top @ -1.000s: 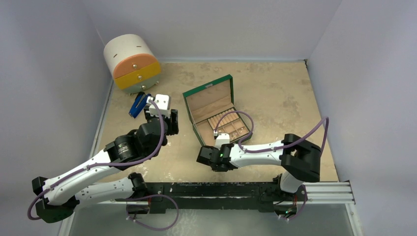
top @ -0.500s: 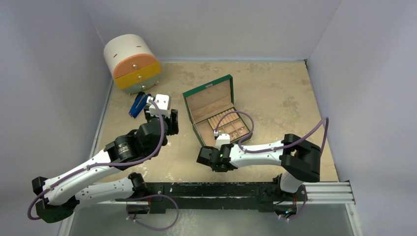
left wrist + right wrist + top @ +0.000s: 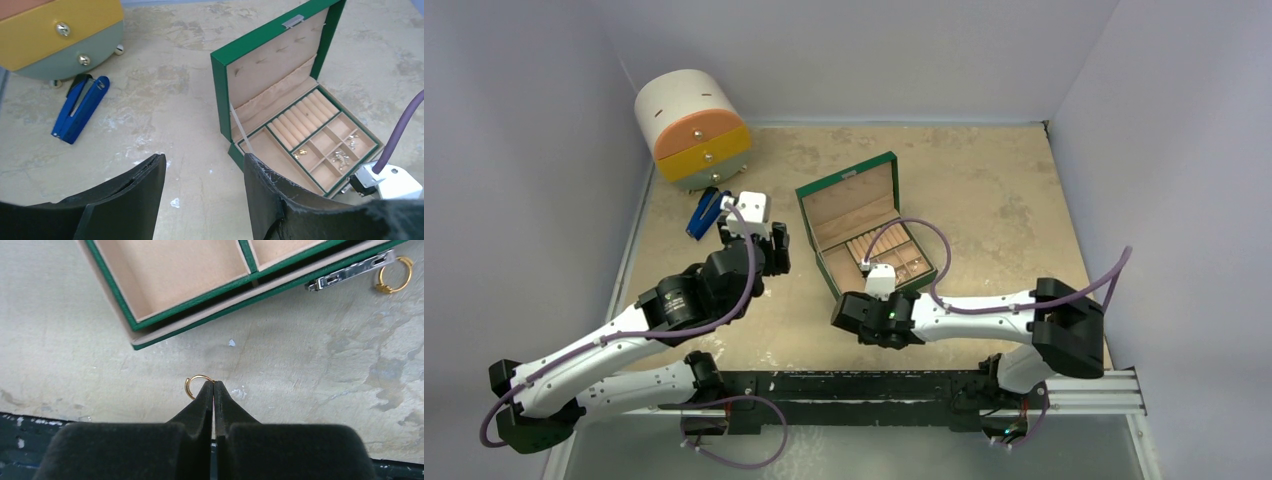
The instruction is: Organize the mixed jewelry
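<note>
We record bright, even, diffuse light from overhead in all three views. Shadows: soft and short, under the arms on the table [image 3: 994,170]. Glare: small glints on the knobs [image 3: 63,28], the clasp and the jewelry. The top view is slightly soft. The wrist views are crisp on the ring [image 3: 188,386], while the right gripper [image 3: 213,386], near the lens, reads dark and blurred.

The left gripper [image 3: 202,160] hung over the mottled surface [image 3: 170,95], jaws apart. Right of it the green box [image 3: 221,95] stood open, small glinting jewelry [image 3: 343,155] lying in its near compartments. A blue-handled tool [image 3: 80,107] lay just beside the round drawer unit [image 3: 65,45], far left
</note>
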### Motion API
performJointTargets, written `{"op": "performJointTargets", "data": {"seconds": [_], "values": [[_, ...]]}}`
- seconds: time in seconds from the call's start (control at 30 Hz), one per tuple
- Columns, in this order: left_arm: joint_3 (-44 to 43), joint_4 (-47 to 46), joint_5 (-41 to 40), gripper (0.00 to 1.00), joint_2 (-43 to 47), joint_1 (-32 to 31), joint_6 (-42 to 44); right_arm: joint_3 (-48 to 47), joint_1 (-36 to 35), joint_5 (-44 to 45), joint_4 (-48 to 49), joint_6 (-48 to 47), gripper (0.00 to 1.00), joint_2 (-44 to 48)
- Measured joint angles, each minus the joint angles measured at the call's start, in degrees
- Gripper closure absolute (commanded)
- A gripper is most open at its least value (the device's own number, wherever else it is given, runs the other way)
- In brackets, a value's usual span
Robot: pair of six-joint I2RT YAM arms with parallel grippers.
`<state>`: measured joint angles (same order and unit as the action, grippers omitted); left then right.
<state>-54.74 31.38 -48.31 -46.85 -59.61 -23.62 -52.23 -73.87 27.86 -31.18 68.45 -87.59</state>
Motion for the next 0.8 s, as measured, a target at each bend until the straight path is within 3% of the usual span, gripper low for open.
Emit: {"op": "performJointTargets", "data": {"seconds": [0.47,0.8], "values": [[5.97,-2.14,13.16,0.39,2.32,0.0,-15.34,6.21,0.0,4.57,9.4,-15.39,1.0,18.71],[13.75,-10.01,26.18,0.4,1.29,0.0,-24.44,6.58,0.0,7.21,15.23,-24.26,1.0,23.85]]}}
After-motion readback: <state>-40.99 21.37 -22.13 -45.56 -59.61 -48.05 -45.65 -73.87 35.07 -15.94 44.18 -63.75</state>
